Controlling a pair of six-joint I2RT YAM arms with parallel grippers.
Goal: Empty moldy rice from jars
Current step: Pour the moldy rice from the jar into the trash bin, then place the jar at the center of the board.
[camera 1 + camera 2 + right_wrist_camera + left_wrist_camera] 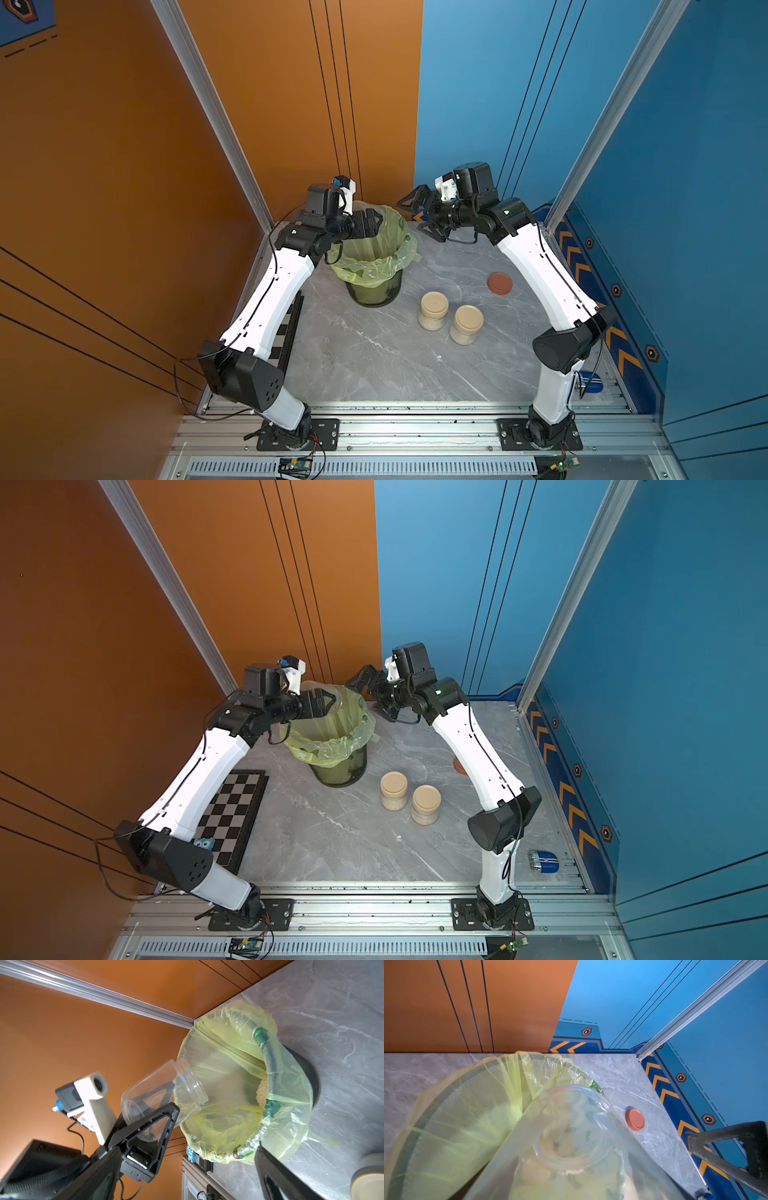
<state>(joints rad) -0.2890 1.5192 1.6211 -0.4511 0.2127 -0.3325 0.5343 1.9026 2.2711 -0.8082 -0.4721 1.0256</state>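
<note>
Grey marble desk [374, 365], orange wall [124, 166] left, blue wall [665, 166] right. The left tool [376, 219] grips a tipped jar [149, 1088] over the bin [374, 296]; right tool [411, 217] gapes wide.

— Where's the left arm [270, 299]?
— It climbs from the lower left of both top views, elbow low, forearm slanting up to mid-frame, wrist level and pointing right.
— And the left gripper [376, 219]?
— Its jaws are clamped on a tilted jar [158, 1088].
— The right arm [540, 274]?
— Mirrored from the lower right, wrist pointing left. The right gripper [415, 217] sits just right of centre, jaws spread wide, holding nothing.
</note>
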